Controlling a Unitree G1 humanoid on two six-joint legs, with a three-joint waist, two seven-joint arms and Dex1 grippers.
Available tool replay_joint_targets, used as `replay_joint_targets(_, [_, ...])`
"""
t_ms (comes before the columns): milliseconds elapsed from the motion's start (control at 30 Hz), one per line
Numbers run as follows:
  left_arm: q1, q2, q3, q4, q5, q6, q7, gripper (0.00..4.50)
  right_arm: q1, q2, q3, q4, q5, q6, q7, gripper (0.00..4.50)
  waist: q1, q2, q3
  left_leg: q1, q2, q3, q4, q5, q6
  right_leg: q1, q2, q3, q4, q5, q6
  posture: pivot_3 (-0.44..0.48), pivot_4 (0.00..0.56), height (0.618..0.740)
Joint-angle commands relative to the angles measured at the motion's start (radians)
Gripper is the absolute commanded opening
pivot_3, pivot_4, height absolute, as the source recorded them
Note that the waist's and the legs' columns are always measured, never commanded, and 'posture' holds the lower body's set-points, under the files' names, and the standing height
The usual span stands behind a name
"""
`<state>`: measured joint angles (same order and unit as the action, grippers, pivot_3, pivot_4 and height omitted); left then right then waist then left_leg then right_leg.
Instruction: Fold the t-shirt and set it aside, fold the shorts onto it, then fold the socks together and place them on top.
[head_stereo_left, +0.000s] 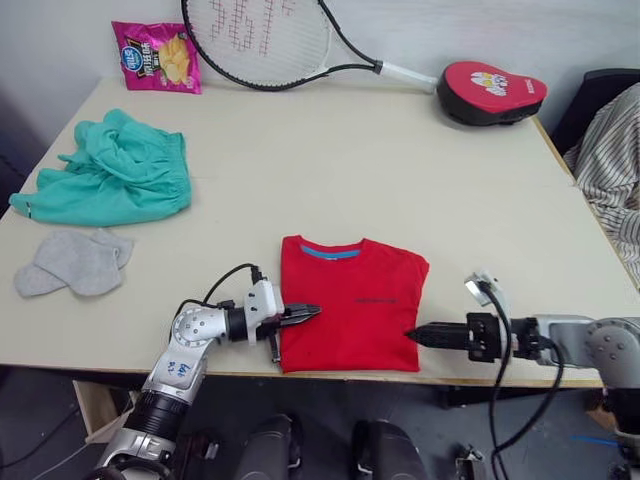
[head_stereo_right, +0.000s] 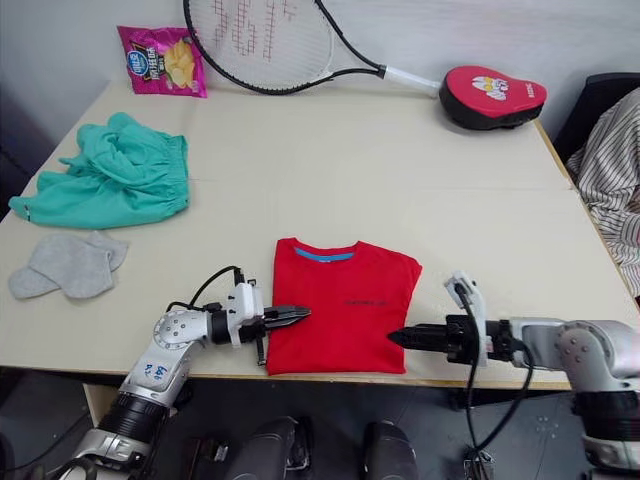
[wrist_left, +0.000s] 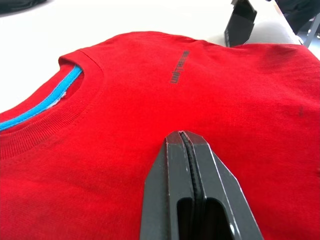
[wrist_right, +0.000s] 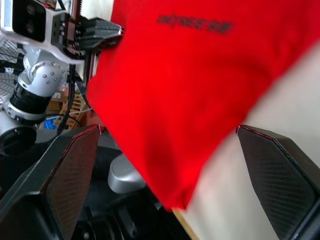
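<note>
— Folded bright red cotton t-shirt (head_stereo_left: 352, 303) lies at the beige table's (head_stereo_left: 400, 170) front edge. Grippers?
— Left gripper (head_stereo_left: 308, 314) pinched closed over its left side; right gripper (wrist_right: 165, 165) spread wide at its right corner.

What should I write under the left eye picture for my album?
Two grippers, left and right, flank a folded red t-shirt on the table.

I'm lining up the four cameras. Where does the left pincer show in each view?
Left eye: left pincer on the red t-shirt's left edge, near the table front.
Right eye: same spot.
Left wrist: shut, lying over the shirt.
Right wrist: at the shirt's far edge.
Shared landmark: the shirt's chest print.
</note>
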<state>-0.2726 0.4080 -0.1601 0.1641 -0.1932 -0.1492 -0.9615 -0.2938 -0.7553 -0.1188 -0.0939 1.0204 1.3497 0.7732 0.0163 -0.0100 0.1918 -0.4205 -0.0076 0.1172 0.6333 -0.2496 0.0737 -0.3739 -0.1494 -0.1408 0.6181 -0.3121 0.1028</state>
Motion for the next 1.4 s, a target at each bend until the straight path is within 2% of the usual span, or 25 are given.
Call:
replay_joint_targets(33, [-0.004,-0.008,-0.005,0.017,0.012,-0.018,0.008,0.0,-0.013,0.053,0.038,0.025,-0.052,0.008,-0.063,3.53,0.001,0.0,-0.001,0.0,0.0,0.0,0.0,0.0,0.0,0.0,0.0,0.0,0.0,0.0,0.0,0.0,0.15,0.74])
replay_joint_targets(300, [-0.017,-0.005,0.003,0.046,0.017,-0.052,0.006,0.0,-0.014,0.089,0.018,0.032,-0.107,-0.023,-0.082,0.63,0.002,0.0,-0.001,0.0,0.0,0.001,0.0,0.0,0.0,-0.001,0.0,0.0,0.0,0.0,0.0,0.0,0.15,0.74])
replay_joint_targets(333, [-0.018,0.007,-0.006,0.052,0.016,-0.083,-0.029,0.0,-0.01,0.096,0.011,0.027,-0.109,-0.029,-0.085,0.24,0.002,-0.003,-0.003,0.0,0.0,0.001,0.0,0.0,0.0,-0.001,0.0,0.0,0.0,0.0,0.0,0.0,0.15,0.74])
replay_joint_targets(367, [-0.018,0.011,-0.007,0.046,-0.003,-0.084,-0.055,0.0,-0.006,0.104,0.0,0.021,-0.111,-0.037,-0.092,0.05,0.001,-0.006,-0.004,0.0,0.0,0.001,-0.001,0.0,0.0,-0.001,0.0,0.0,0.0,0.0,0.0,0.0,0.15,0.74])
replay_joint_targets(433, [-0.021,0.007,0.007,0.027,-0.047,-0.071,-0.079,0.0,0.003,0.107,-0.015,0.008,-0.112,-0.042,-0.095,0.05,0.0,-0.007,-0.005,0.0,0.001,0.001,-0.001,0.0,-0.001,-0.001,0.0,0.0,-0.001,0.0,-0.001,0.0,0.15,0.74])
replay_joint_targets(633, [-0.043,0.014,0.064,-0.126,-0.21,0.103,-0.106,1.82,0.002,0.045,-0.119,0.013,-0.081,-0.019,-0.08,0.0,0.004,-0.006,-0.005,-0.002,0.001,0.001,-0.001,-0.001,-0.001,-0.001,0.0,0.001,-0.003,0.0,-0.001,0.0,0.15,0.74])
replay_joint_targets(800, [-0.033,0.056,0.115,-0.303,-0.42,0.346,-0.136,3.42,0.007,-0.05,-0.244,0.058,-0.06,0.015,-0.057,0.0,0.007,-0.002,-0.002,-0.003,0.001,0.001,-0.001,0.001,-0.004,-0.001,0.001,0.0,-0.007,0.001,0.0,0.0,0.15,0.74])
replay_joint_targets(900, [-0.037,0.063,0.142,-0.344,-0.459,0.398,-0.123,4.35,0.006,-0.121,-0.297,0.107,-0.074,0.017,-0.04,0.0,0.007,-0.002,-0.002,-0.003,0.001,0.002,-0.002,0.002,0.0,-0.001,0.002,0.0,-0.008,0.001,0.0,0.0,0.15,0.74])
replay_joint_targets(1000, [-0.043,0.057,0.162,-0.356,-0.469,0.409,-0.107,4.47,0.004,-0.231,-0.331,0.232,-0.132,-0.046,0.014,0.0,0.008,0.0,-0.001,-0.003,0.001,0.003,-0.001,0.003,0.0,0.0,0.002,0.0,-0.008,0.001,0.0,0.0,0.15,0.74])
replay_joint_targets(1100, [-0.046,0.057,0.175,-0.361,-0.466,0.415,-0.096,4.47,0.017,-0.348,-0.302,0.423,-0.245,-0.186,0.104,0.0,0.012,0.001,-0.001,-0.003,0.0,0.004,0.0,0.002,0.001,0.0,0.002,0.0,-0.007,0.001,0.001,0.0,0.15,0.74])
replay_joint_targets(1233, [-0.039,0.074,0.195,-0.371,-0.467,0.432,-0.094,4.47,-0.031,-0.422,-0.235,0.679,-0.387,-0.356,0.172,0.0,0.007,0.001,-0.001,-0.003,0.0,0.006,-0.001,0.002,0.001,0.0,0.002,0.001,-0.008,0.001,0.001,0.0,0.15,0.74])
replay_joint_targets(1400, [-0.033,0.114,0.22,-0.372,-0.466,0.455,-0.107,4.47,-0.128,-0.441,-0.149,0.872,-0.529,-0.467,0.197,0.0,-0.007,0.007,0.002,-0.002,0.001,0.008,-0.001,0.003,0.0,-0.001,0.003,0.003,-0.007,0.001,0.001,0.0,0.15,0.74])
